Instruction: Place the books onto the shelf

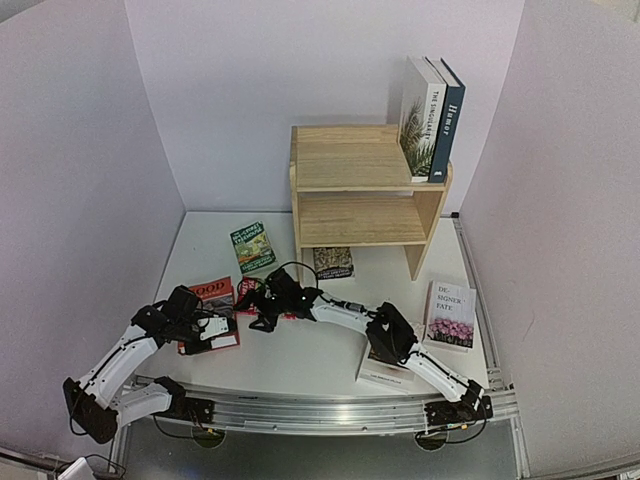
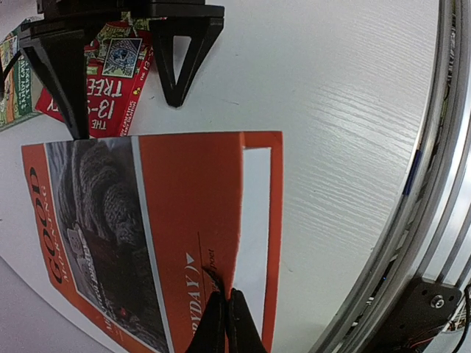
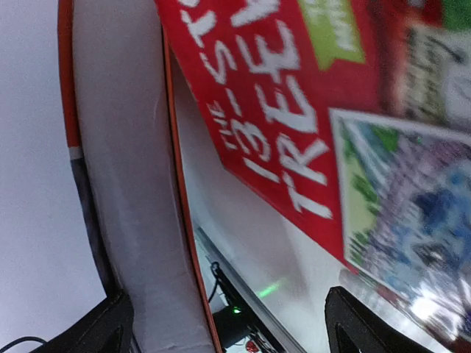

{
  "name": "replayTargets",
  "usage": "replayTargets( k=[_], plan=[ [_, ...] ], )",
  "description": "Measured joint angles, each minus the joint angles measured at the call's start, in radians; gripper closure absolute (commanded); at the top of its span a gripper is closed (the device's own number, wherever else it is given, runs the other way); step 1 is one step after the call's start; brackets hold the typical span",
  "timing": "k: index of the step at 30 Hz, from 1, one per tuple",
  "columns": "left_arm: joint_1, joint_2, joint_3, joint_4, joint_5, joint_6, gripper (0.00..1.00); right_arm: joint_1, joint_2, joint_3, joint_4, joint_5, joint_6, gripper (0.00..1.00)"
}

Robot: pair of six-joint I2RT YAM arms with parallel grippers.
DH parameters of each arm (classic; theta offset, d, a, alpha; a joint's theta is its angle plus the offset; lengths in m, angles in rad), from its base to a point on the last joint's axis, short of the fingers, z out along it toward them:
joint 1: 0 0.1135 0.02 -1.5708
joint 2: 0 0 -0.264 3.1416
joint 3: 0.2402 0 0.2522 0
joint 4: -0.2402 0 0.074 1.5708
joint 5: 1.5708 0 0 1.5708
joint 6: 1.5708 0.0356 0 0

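Observation:
The orange "GOOD" book (image 2: 184, 220) lies at the table's left front. My left gripper (image 2: 225, 312) is shut on the free edge of its front cover, with white pages (image 2: 256, 220) showing beside it. My right gripper (image 3: 232, 323) is open just above the table, its right finger by the red paperback (image 3: 294, 110). The orange book's page block (image 3: 125, 184) stands close by its left finger. The wooden shelf (image 1: 360, 190) is at the back, with a white plant book (image 1: 420, 120) and the blue "Humor" book (image 1: 447, 120) upright on its top tier.
A green paperback (image 1: 252, 247) lies left of the shelf and a dark paperback (image 1: 333, 262) beneath it. A white flower book (image 1: 451, 315) lies at the right, and another white book (image 1: 385, 372) sits under my right arm. A metal rail (image 2: 434, 184) runs along the near edge.

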Motion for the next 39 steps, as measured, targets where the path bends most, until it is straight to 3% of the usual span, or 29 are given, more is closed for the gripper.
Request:
replayTargets(
  k=[6,10,20,23,32,36,39],
  plan=[
    [-0.002,0.018,-0.016,0.039,-0.010,0.022,1.00,-0.004,0.077,-0.014,0.314,-0.042,0.178,0.12],
    [-0.003,0.028,-0.017,0.056,-0.008,0.025,1.00,-0.011,0.025,-0.159,0.462,-0.041,0.215,0.11],
    [-0.008,0.026,-0.042,0.044,0.011,0.063,1.00,-0.023,-0.126,-0.421,0.515,-0.027,0.177,0.07],
    [-0.008,0.026,-0.042,0.046,0.024,0.069,1.00,-0.023,-0.120,-0.393,0.499,-0.021,0.187,0.06],
    [-0.010,0.054,-0.042,0.070,0.054,0.080,1.00,-0.013,0.065,-0.059,0.487,-0.021,0.258,0.05],
    [-0.015,0.054,-0.041,0.077,0.057,0.082,1.00,-0.008,0.097,-0.021,0.472,-0.020,0.265,0.05],
    [-0.020,0.057,-0.041,0.085,0.060,0.089,1.00,-0.005,0.101,-0.017,0.464,-0.020,0.270,0.16]
  ],
)
